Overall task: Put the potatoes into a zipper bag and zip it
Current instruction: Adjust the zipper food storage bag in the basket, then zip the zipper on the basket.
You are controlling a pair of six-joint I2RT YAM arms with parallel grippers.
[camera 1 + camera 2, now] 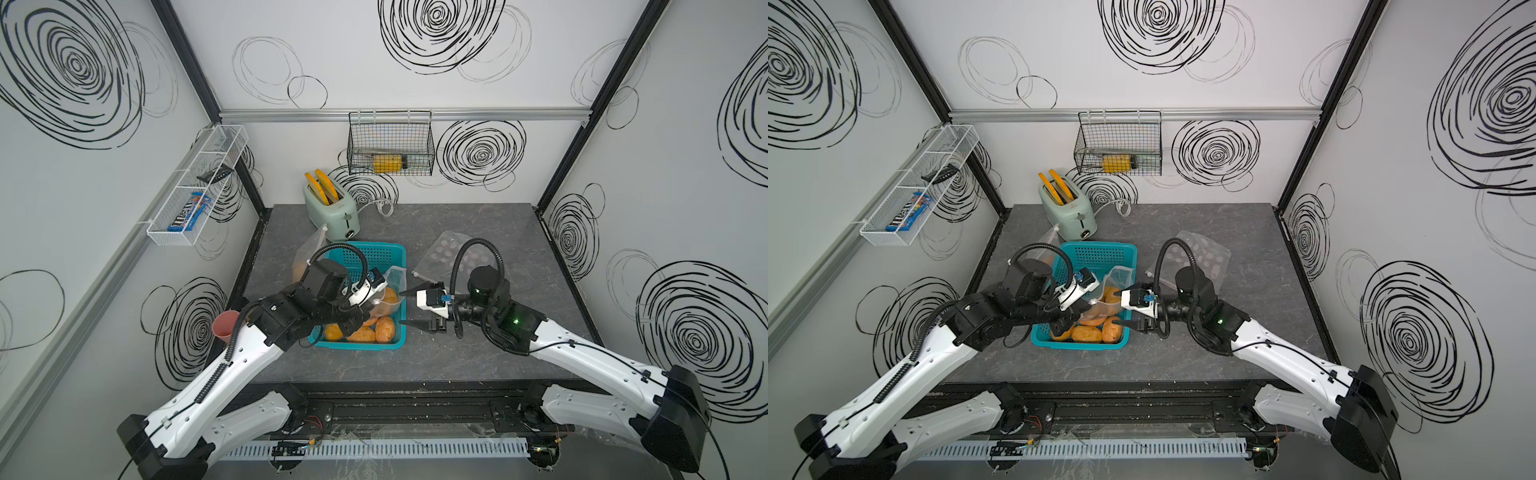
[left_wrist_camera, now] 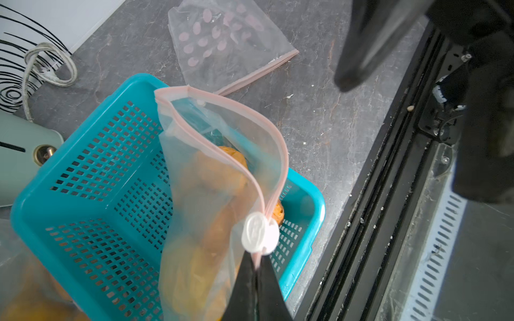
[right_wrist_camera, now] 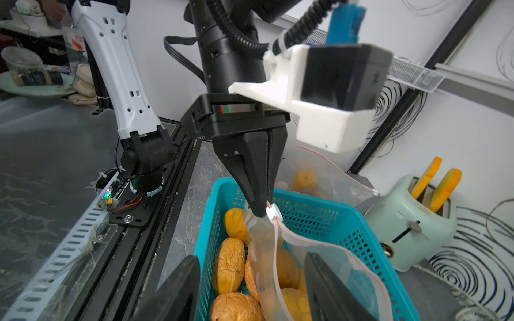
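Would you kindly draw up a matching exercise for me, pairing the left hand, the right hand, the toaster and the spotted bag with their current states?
Things:
1. left hand
2. right hand
3. toaster
4. spotted bag

States:
A. lies flat on the table
B. open, fingers wide apart
C. shut on the edge of the zipper bag, next to its slider
D. has two orange slices standing in its slots

Pairs: 1-C, 2-B, 3-D, 4-A.
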